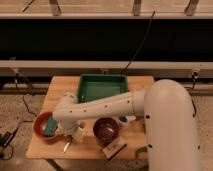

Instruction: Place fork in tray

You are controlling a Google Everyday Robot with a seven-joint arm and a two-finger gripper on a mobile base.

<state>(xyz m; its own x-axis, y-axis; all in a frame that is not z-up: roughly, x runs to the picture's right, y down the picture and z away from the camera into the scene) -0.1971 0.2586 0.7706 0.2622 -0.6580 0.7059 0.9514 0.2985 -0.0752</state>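
Beside orange bowl, claw over fork (partly hidden), tray behind

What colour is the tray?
The tray is deep green, clear in the camera view; the gripper is beside the orange bowl.

I see the tray at the middle of the worktop's back edge. The left bowl sits near the front-left corner, the middle bowl to its right. My gripper hangs between them, with the fork just before it by the front edge.
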